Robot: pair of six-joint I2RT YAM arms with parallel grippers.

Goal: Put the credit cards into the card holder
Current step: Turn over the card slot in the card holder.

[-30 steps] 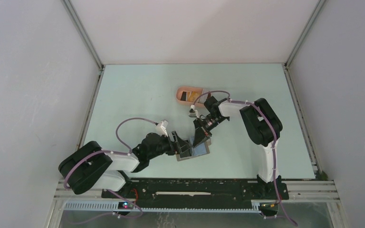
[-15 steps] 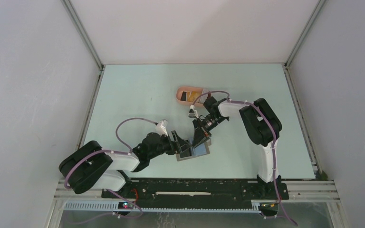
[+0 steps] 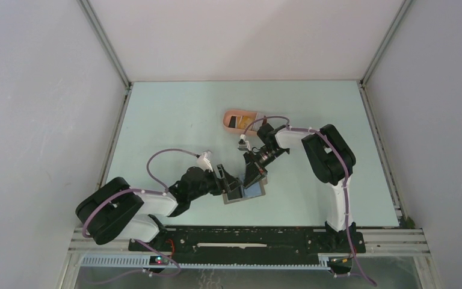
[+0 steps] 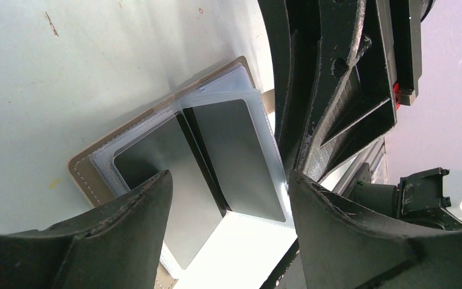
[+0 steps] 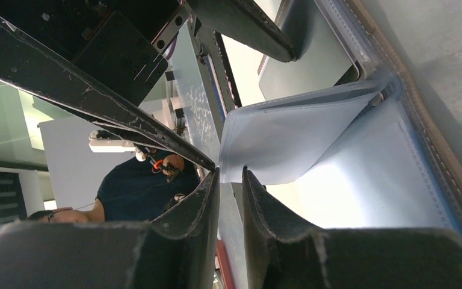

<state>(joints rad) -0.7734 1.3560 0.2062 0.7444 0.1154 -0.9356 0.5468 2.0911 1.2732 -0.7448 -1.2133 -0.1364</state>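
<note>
The card holder (image 3: 249,194) lies open on the table near the arms, its clear sleeves and tan edge (image 4: 84,174) showing. Grey cards (image 4: 234,150) sit in the sleeves. My left gripper (image 3: 233,188) is open, its fingers spread over the holder's left half (image 4: 228,174). My right gripper (image 3: 255,176) is over the holder's middle. Its jaws are almost closed at the edge of a lifted clear sleeve (image 5: 289,138). The holder's tan edge also shows in the right wrist view (image 5: 433,138).
A salmon-pink oval tray (image 3: 231,112) stands behind the right gripper, with an orange-yellow card (image 3: 245,122) and a black card (image 3: 233,122) in it. The two grippers are close together over the holder; the right gripper's black fingers (image 4: 313,90) fill the left wrist view's right side.
</note>
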